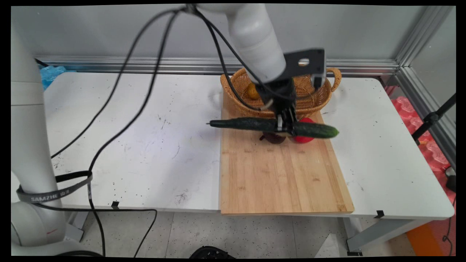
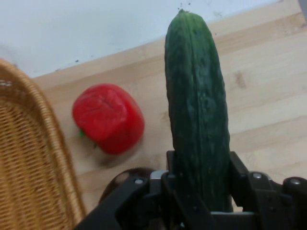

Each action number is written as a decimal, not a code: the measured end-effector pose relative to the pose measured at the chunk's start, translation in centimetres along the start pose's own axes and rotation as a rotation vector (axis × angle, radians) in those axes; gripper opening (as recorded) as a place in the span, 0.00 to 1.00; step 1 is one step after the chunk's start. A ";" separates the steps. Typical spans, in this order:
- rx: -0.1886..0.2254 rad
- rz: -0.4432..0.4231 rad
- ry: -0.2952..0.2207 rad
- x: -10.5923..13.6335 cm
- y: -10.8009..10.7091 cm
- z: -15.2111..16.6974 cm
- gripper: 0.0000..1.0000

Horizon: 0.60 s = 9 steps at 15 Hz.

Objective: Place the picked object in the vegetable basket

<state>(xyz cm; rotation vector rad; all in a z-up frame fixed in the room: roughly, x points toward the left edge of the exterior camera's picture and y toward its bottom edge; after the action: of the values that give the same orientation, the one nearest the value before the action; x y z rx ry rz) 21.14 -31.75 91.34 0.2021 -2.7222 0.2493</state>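
My gripper (image 1: 285, 125) is shut on a long dark green cucumber (image 1: 255, 124), holding it level above the far end of a wooden cutting board (image 1: 280, 171). In the hand view the cucumber (image 2: 197, 110) runs up from between the fingers (image 2: 240, 175). A red pepper (image 1: 305, 138) lies on the board just behind and below the cucumber, seen also in the hand view as the red pepper (image 2: 109, 118). A dark purple item (image 1: 273, 138) sits on the board under the gripper.
A wicker basket (image 1: 316, 98) with handles stands at the board's far end, with an orange-yellow item (image 1: 252, 91) inside. Its rim (image 2: 33, 163) fills the hand view's left. Black cables hang from the arm over the table's left half (image 1: 127, 138).
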 end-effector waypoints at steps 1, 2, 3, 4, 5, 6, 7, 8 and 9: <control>0.007 -0.006 0.005 0.0 -0.2 -1.2 0.00; 0.016 -0.013 0.012 0.0 -0.5 -2.4 0.00; 0.025 -0.020 0.019 0.0 -0.8 -3.4 0.00; 0.039 -0.031 0.032 0.1 -1.3 -4.5 0.00; 0.046 -0.037 0.039 0.2 -1.6 -5.0 0.00; 0.055 -0.046 0.049 0.3 -2.0 -5.5 0.00; 0.067 -0.059 0.062 0.5 -2.5 -6.0 0.00; 0.074 -0.068 0.069 0.5 -2.9 -6.2 0.00; 0.085 -0.084 0.083 0.7 -3.4 -6.4 0.00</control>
<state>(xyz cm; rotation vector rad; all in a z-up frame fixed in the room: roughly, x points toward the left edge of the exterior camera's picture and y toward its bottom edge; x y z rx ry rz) 23.53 -33.87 97.89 0.3228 -2.6164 0.3416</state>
